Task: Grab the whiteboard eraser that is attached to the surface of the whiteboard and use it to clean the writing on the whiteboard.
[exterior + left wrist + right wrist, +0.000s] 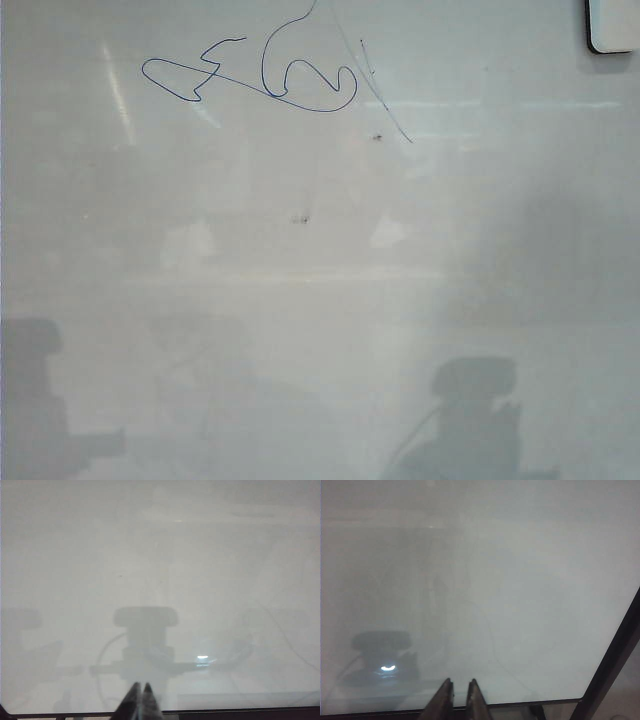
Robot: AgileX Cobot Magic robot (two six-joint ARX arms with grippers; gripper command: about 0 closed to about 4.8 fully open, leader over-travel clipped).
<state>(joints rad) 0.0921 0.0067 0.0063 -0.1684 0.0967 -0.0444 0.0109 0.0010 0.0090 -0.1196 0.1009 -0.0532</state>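
The whiteboard (320,280) fills the exterior view. Blue writing (265,75), loops with a faint slanted line, sits near its far edge, left of centre. The white whiteboard eraser (612,25) with a black edge is stuck on the board at the far right corner, partly cut off. Neither gripper shows in the exterior view, only their dim reflections. My left gripper (140,685) hovers over the near edge of the board, fingertips together, holding nothing. Over the board's near right corner, my right gripper (459,681) has a narrow gap between its fingers, nothing in it.
Two small dark specks (377,136) (300,217) mark the board below the writing. The board's black frame (612,655) runs along its right side and along the near edge (240,711). Grey reflections of the arms (470,420) lie on the near part.
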